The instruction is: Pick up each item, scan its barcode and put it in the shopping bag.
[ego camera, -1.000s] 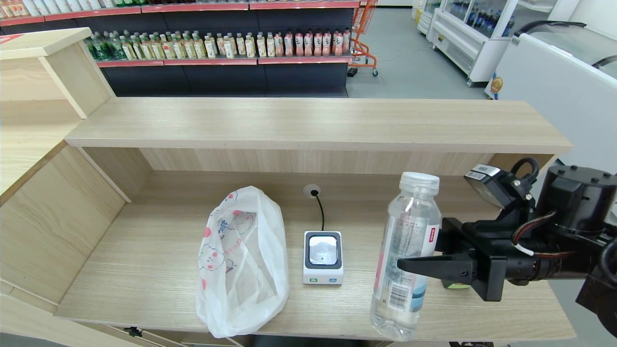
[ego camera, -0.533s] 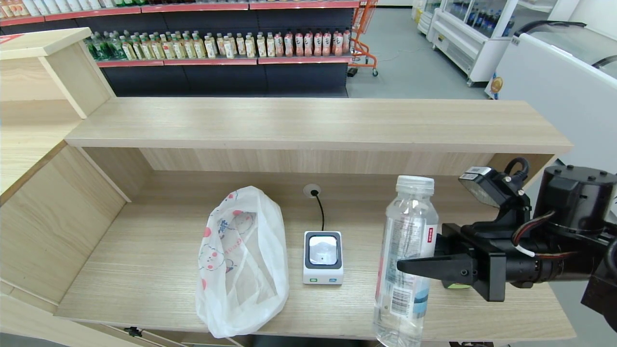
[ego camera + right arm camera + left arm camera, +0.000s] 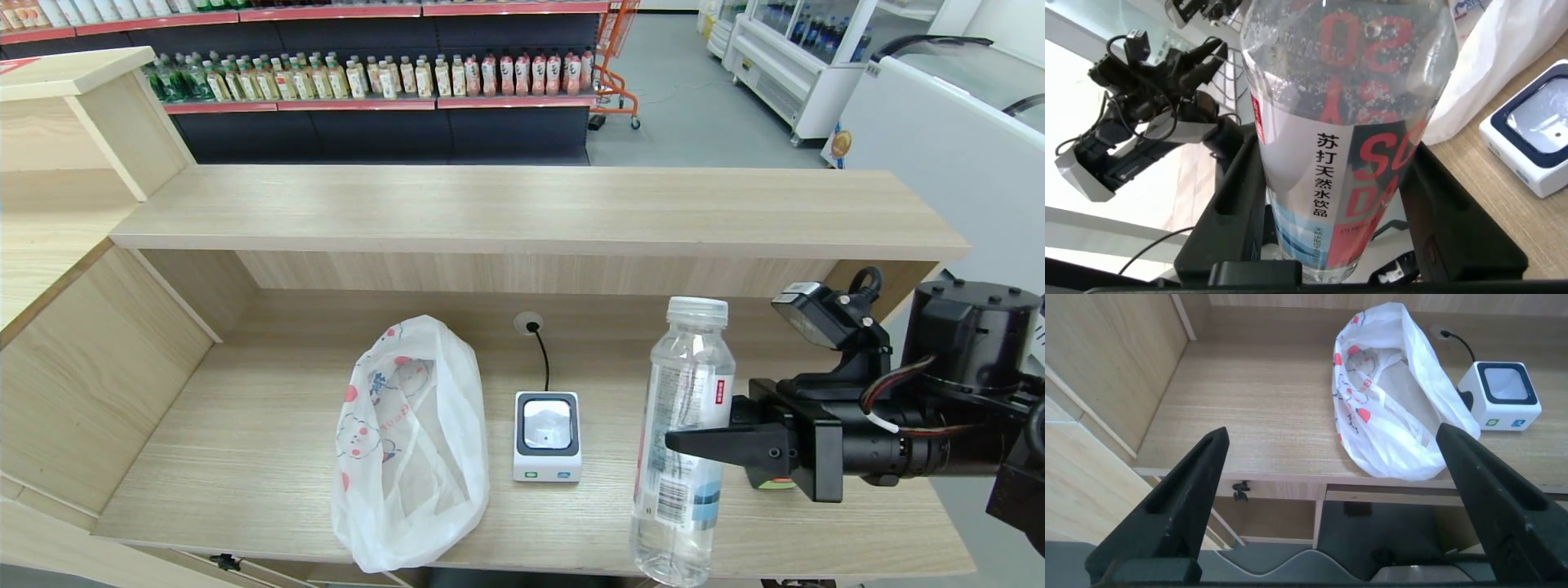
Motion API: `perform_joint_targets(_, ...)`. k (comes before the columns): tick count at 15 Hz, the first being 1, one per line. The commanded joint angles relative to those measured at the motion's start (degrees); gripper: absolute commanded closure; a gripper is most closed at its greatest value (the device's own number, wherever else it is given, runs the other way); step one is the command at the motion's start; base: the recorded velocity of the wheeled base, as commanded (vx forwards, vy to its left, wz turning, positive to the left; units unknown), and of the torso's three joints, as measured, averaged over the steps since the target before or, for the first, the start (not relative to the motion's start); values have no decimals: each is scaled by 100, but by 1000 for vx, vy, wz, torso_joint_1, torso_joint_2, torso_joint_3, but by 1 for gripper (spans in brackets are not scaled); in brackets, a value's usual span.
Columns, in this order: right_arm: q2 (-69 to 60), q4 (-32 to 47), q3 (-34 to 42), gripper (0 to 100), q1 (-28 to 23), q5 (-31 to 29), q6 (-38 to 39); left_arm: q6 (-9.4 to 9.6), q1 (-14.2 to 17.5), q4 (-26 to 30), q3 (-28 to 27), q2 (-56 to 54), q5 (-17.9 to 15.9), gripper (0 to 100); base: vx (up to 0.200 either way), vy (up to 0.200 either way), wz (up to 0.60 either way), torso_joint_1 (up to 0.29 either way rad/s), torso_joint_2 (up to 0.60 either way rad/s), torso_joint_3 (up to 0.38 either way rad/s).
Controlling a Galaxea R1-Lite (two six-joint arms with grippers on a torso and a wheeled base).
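My right gripper [image 3: 704, 433] is shut on a clear water bottle [image 3: 684, 441], held upright above the counter's front right part, with its barcode label facing the front. In the right wrist view the bottle [image 3: 1347, 122] sits between the two fingers [image 3: 1237, 196]. The white barcode scanner [image 3: 547, 435] stands on the counter to the left of the bottle. A white plastic shopping bag [image 3: 408, 441] with red prints lies open left of the scanner. My left gripper [image 3: 1335, 498] is open, hanging in front of the counter's edge, with the bag [image 3: 1392, 408] and scanner [image 3: 1507, 394] beyond it.
The wooden counter [image 3: 245, 441] has a raised back shelf [image 3: 522, 208] and a side wall on the left. A small green object [image 3: 771, 483] lies on the counter under my right arm. The scanner's cable [image 3: 540, 355] runs to a hole at the back.
The right gripper with the bottle has turned slightly, and the bottle sits at about the same place in the head view as a second ago.
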Motion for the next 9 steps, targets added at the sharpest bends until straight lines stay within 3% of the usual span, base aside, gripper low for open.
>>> perform_joint_targets(1, -31, 24, -29, 100, 7, 17, 43, -2, 1, -2, 0, -1, 7, 0, 0, 0, 0, 0, 0, 0)
perform_joint_targets(9, -22, 41, -11, 100, 359, -9, 60, -2, 1, -2, 0, -1, -2, 0, 0, 0, 0, 0, 0, 0)
